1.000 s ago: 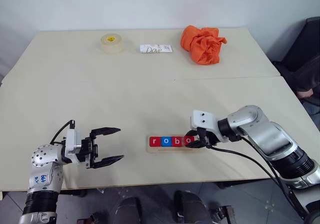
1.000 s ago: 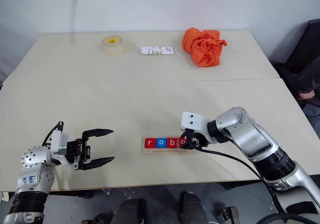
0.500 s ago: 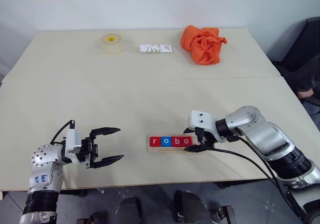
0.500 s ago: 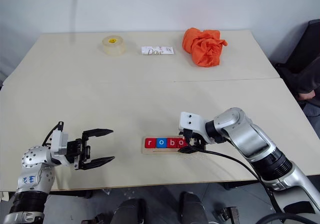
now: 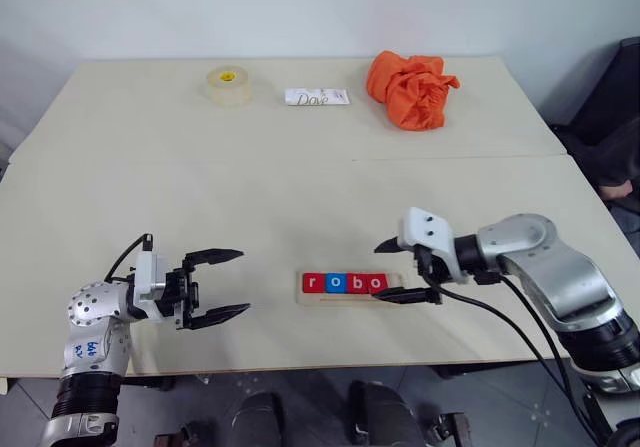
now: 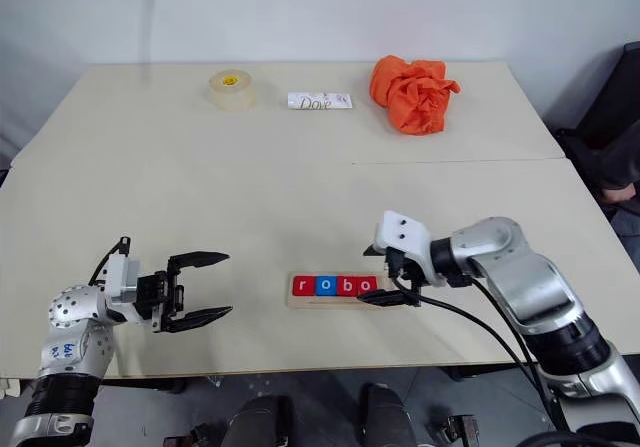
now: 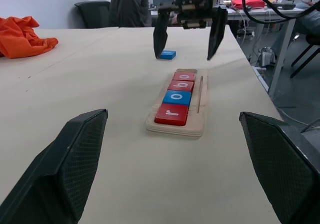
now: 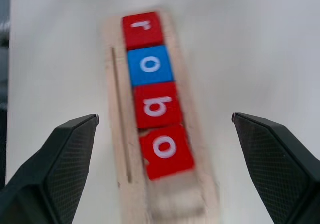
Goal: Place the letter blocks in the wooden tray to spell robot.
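Observation:
The wooden tray (image 5: 349,296) lies near the table's front edge. Four letter blocks sit in it, reading r (image 5: 313,283), o (image 5: 334,283), b (image 5: 355,283), o (image 5: 375,283); they are red, blue, red, red. The last o (image 8: 166,146) sits slightly crooked. My right gripper (image 5: 383,272) is open, just past the tray's right end, holding nothing. In the left wrist view a loose blue block (image 7: 167,54) lies on the table beyond the tray, by the right gripper's fingers (image 7: 160,36). My left gripper (image 5: 243,282) hangs open to the tray's left, well apart from it.
At the back of the table stand a tape roll (image 5: 227,84), a white Dove wrapper (image 5: 317,97) and a crumpled orange cloth (image 5: 412,87). A dark chair (image 5: 620,97) stands at the right edge. A seated person (image 7: 130,3) shows in the background.
My right gripper has opened, left the red o in the tray and drawn back a little to the right and up. The left gripper has stayed put.

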